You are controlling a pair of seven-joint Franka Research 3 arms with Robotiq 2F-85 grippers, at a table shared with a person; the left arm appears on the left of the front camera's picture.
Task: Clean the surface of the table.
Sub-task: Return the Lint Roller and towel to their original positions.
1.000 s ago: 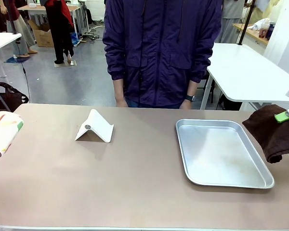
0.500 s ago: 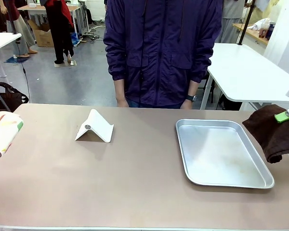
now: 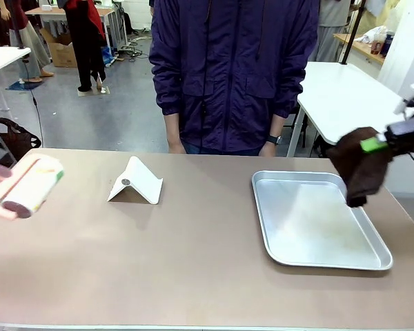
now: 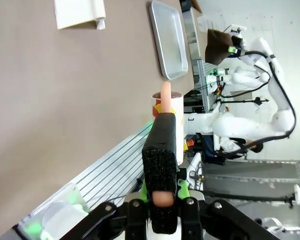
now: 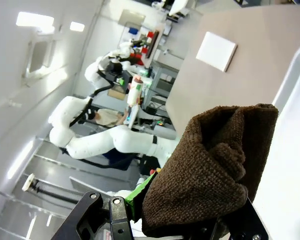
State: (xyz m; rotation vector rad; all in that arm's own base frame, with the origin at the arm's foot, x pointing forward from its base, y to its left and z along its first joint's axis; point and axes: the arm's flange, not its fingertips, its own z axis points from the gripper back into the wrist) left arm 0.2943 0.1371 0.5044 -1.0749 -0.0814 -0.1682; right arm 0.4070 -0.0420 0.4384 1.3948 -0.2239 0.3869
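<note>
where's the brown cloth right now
The brown cloth hangs from the right gripper at the front view's right side, above the far right corner of the metal tray.

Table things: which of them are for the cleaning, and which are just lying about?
For the job:
- wide brownish-taupe table, the surface to clean
- dark brown terry cloth, clamped in the right gripper
- pink-handled roller with a printed roll, clamped in the left gripper

Lying about, as far as I can judge:
- shiny silver metal tray
- white folded stand
</note>
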